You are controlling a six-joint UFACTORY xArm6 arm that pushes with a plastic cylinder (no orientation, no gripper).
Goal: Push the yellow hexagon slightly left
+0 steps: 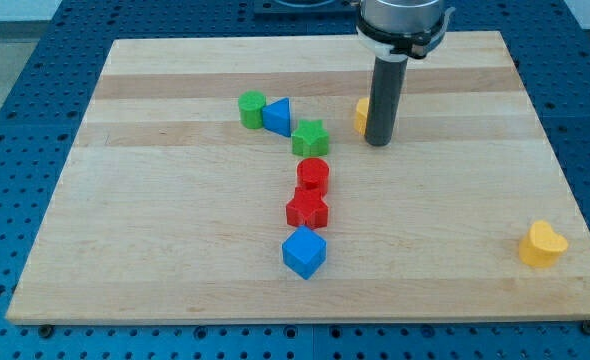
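Note:
The yellow hexagon [360,116] lies on the wooden board [175,230] near the view's top, right of centre; the rod hides most of it. My tip [378,143] rests on the board just right of the hexagon, touching or almost touching it. To its left lie a green star [310,138], a blue triangle [277,116] and a green cylinder [252,109].
Below the green star, a red cylinder [313,175], a red star [306,210] and a blue cube [304,252] form a column. A yellow heart [542,244] lies at the view's bottom right. The board sits on a blue perforated table [15,150].

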